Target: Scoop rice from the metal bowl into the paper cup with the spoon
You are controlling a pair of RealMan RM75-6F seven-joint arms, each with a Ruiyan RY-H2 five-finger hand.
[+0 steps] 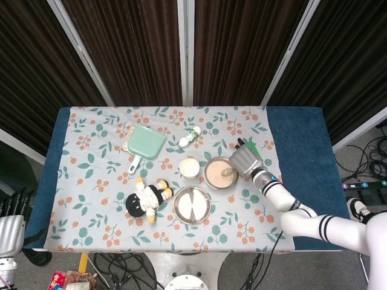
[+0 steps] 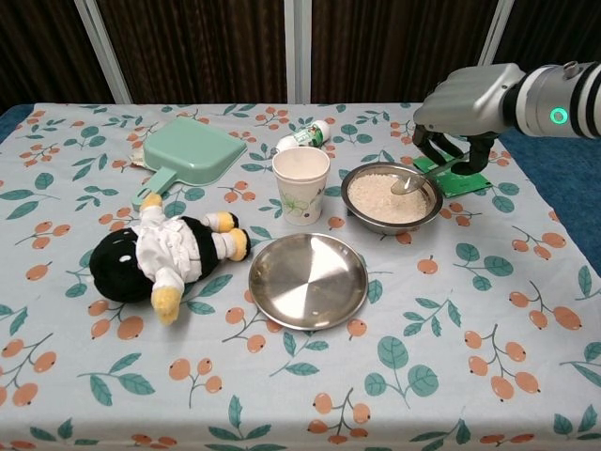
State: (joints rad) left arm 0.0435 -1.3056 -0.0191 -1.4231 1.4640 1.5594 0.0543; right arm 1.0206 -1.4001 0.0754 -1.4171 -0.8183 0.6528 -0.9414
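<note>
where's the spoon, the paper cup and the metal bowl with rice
spoon (image 2: 410,183), chest view, on its scoop end over the rice
paper cup (image 2: 300,188), chest view, on its side wall
metal bowl (image 2: 369,222), chest view, on its near outer rim

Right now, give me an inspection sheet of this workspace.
Surface: floral tablecloth over a blue table.
Job's things: metal bowl of rice; paper cup upright to its left; spoon dipping into the bowl.
Clutter: empty steel plate, plush toy, green dustpan, small bottle, green packet.
Hands: right robot hand holds the spoon; left robot hand off the table.
Cables: on the floor.
Surroundings: dark curtains.
</note>
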